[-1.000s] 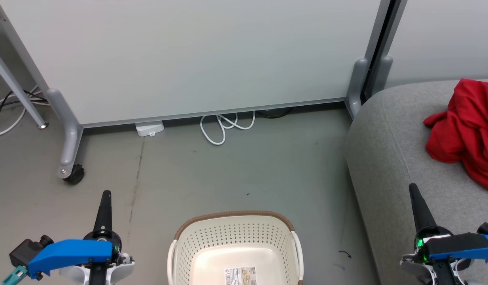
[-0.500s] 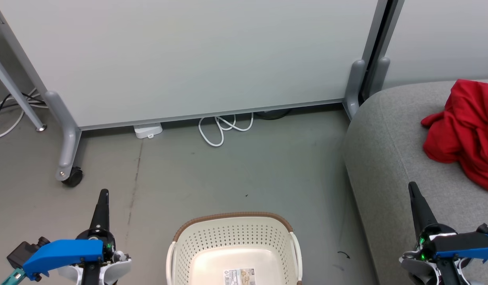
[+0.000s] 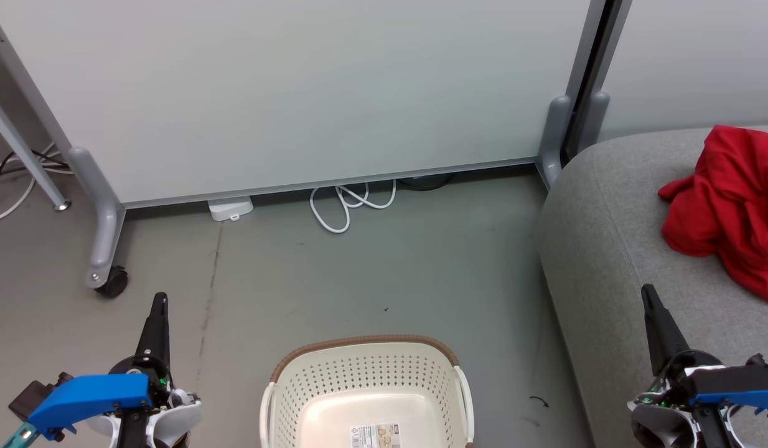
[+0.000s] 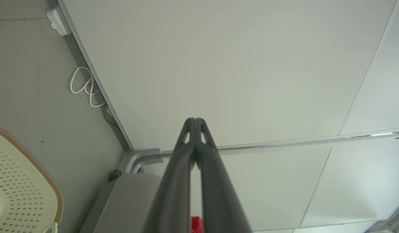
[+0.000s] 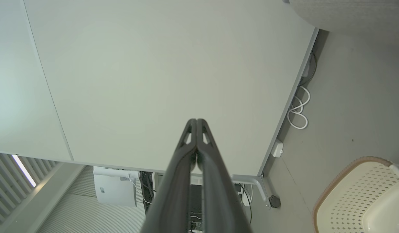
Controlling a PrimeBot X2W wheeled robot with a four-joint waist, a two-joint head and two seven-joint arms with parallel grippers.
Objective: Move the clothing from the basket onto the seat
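- Presently, the clothing (image 3: pixel 726 208): a crumpled bright red heap lying on the seat, towards its far right, cut off by the head view's right edge. Whether it is one garment or two cannot be told.
- Seat (image 3: pixel 602 249): grey upholstered sofa with a rounded corner, standing on the floor to the right of the basket and apart from it.
- Basket (image 3: pixel 365 341): cream-white perforated plastic with a brown woven-look rim and white side handles, upright on the floor at bottom centre of the head view, between the two grippers. Its bare bottom shows, with a label sticker (image 3: pixel 374 434) on it.
- Left gripper (image 3: pixel 160 298): low at the left of the head view, over the floor, well apart from basket and clothing. Fingers point up the view and are pressed together at the tips with nothing between them, as the left wrist view confirms.
- Right gripper (image 3: pixel 646 292): low at the right, over the seat's front part, near the red heap but not touching it. Fingers likewise clenched tip to tip and gripping nothing.
- Floor (image 3: pixel 359 274): grey, with a few dark marks.
- Partition panel (image 3: pixel 297 93): pale, on grey legs, one with a black caster (image 3: pixel 113 283).
- White cable (image 3: pixel 350 208): looped on the floor under the panel's lower edge.
- White box (image 3: pixel 230 208): small, beside the cable, at the panel's foot.
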